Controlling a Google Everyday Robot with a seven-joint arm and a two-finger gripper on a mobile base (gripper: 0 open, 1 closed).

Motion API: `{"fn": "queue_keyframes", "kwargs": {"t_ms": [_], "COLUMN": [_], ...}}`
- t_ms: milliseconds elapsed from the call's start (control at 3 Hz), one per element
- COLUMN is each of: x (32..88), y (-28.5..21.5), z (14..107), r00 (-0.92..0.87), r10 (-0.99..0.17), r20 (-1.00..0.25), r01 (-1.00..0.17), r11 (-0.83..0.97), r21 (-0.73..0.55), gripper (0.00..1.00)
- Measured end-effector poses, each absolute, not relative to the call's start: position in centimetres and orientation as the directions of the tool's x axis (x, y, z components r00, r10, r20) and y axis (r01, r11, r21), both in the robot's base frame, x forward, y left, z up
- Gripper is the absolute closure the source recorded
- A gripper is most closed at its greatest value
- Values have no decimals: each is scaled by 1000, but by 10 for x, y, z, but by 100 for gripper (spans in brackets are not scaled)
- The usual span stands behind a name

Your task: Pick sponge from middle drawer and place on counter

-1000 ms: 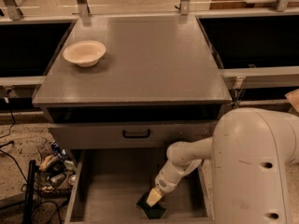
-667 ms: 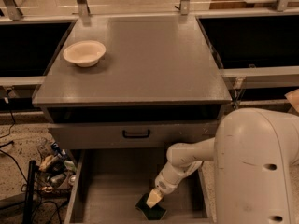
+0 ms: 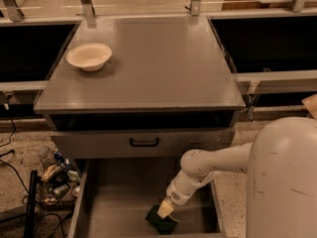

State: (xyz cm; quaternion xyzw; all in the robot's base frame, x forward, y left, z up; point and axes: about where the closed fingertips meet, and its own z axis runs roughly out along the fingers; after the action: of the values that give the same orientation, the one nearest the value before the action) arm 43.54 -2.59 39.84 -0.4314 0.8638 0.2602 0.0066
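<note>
Below, one gripper holding one sponge in middle drawer, one bowl.

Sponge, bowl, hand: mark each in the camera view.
sponge [image 3: 159, 222], camera view, dark green face.
bowl [image 3: 89, 56], camera view, its inside.
hand [image 3: 166, 209], camera view, its tip, at the sponge in the drawer [image 3: 124, 202].

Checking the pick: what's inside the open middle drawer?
The sponge is near the front of the drawer, just above its floor; the gripper is lifting it, covering part of it.
</note>
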Motion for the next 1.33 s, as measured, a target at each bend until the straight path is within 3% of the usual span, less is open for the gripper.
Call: {"fn": "queue_keyframes", "kwargs": {"t_ms": [667, 1333], "x": [428, 435], "y": [-49, -52], "z": [511, 536], "r00": [-564, -546], "r10": [-761, -765], "r20": [-320, -341], "r01": [-823, -837], "r11": [484, 486], "r21": [297, 250], "gripper": [100, 100]}}
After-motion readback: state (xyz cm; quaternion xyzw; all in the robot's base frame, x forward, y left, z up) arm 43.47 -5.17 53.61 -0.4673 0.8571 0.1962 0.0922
